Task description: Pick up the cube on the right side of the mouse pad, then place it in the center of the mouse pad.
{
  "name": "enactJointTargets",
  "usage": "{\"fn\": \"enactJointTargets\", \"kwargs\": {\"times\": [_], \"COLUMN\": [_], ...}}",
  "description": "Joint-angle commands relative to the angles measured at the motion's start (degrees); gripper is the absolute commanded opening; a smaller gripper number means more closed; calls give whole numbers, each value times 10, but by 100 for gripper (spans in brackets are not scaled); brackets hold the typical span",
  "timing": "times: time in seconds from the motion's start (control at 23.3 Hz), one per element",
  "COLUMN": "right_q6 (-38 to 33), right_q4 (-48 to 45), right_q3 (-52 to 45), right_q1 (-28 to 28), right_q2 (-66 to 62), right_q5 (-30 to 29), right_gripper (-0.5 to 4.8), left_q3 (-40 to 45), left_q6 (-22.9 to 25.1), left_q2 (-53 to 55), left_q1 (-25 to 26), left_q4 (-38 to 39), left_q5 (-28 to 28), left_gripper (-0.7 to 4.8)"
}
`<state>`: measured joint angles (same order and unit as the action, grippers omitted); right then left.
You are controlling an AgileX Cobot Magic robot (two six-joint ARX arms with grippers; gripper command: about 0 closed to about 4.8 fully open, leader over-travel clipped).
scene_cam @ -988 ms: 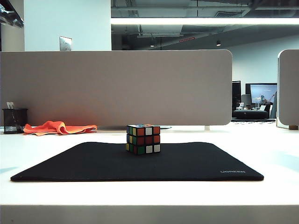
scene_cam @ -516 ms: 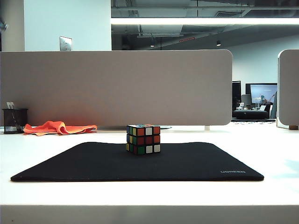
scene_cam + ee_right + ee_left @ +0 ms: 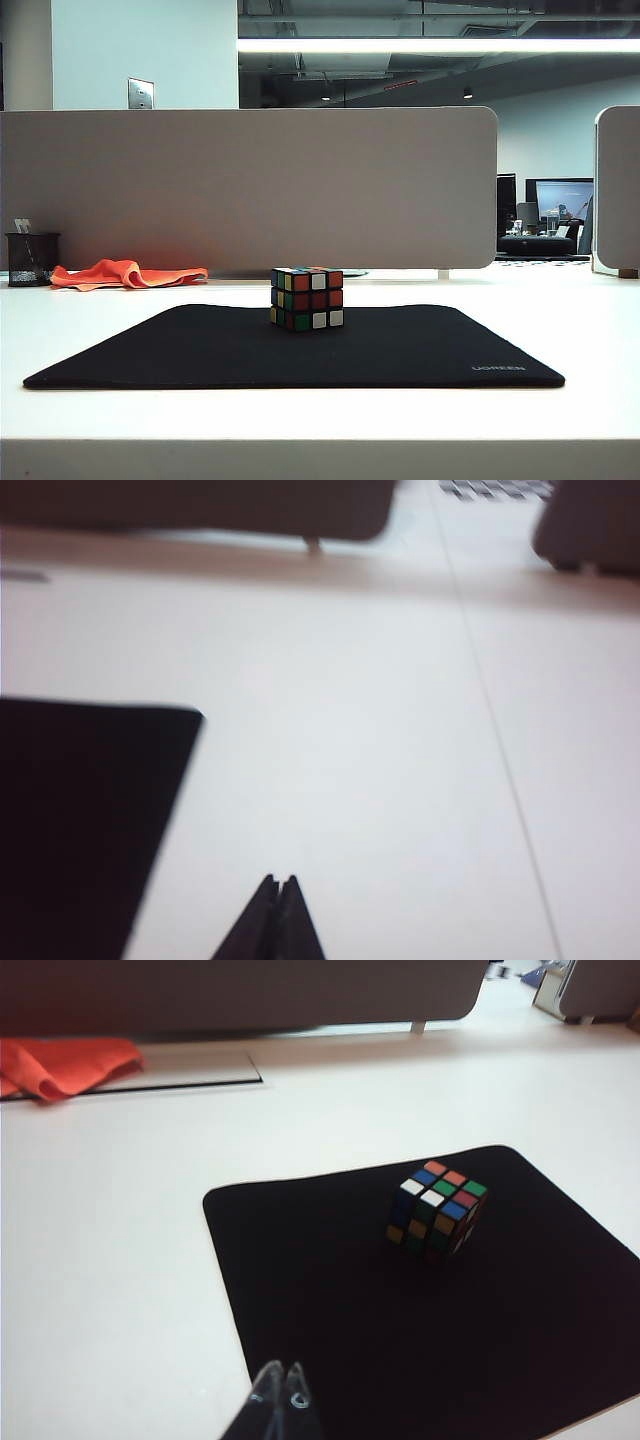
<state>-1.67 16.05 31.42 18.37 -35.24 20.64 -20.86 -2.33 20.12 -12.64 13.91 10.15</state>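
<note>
Right now the cube [image 3: 307,298] is sitting upright on the mouse pad [image 3: 180,350], near the middle of the pad and toward its far edge as the exterior view is showing it. Nothing is touching the cube, and no arm is showing in the exterior view. The mouse pad is lying flat on the white table [image 3: 560,320], with small grey lettering at its near right corner.

The left gripper [image 3: 281,1392] is hovering short of the near edge of the mouse pad, well apart from the cube, with its jaws pressed together and holding nothing. In the left wrist view the cube [image 3: 436,1209] is resting on the black mat [image 3: 330,1290], its top face showing red, blue, green and white stickers.

The right gripper [image 3: 279,885] is hanging over the bare white table [image 3: 400,760], just beside the right edge of the mouse pad [image 3: 80,810]; its jaws are likewise pressed together with nothing between them. That view is blurring somewhat, and the cube is not appearing in it.

Behind the pad, a grey divider panel [image 3: 250,185] is standing across the back of the table. An orange cloth [image 3: 125,273] is lying crumpled at the foot of the panel on the left, and a black mesh pen cup [image 3: 30,259] is standing just beside it at the far left.
</note>
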Motion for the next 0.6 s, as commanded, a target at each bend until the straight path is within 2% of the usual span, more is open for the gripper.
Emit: {"fn": "enactJointTargets", "kwargs": {"times": [0.04, 0.09, 0.26, 0.34, 0.6], "right_q6": [-13, -13, -13, -13, 10], "right_q4": [29, 16, -120, -141, -150], "right_q3": [-27, -36, -118, -139, -225], "right_q1": [0, 0, 0, 0, 0], "right_q2": [6, 8, 68, 98, 216], "right_q5": [29, 36, 48, 44, -30], "right_gripper": [28, 54, 57, 55, 53], "left_q3": [15, 21, 80, 97, 161], "left_q6": [-24, -24, -22, -22, -23], "left_q2": [-1, -1, -1, -1, -1], "left_q1": [1, 1, 1, 1, 1], "left_q4": [-14, -18, -98, -121, -203], "left_q5": [-2, -9, -27, -27, -39], "left_gripper": [-6, -6, -6, -6, -6]}}
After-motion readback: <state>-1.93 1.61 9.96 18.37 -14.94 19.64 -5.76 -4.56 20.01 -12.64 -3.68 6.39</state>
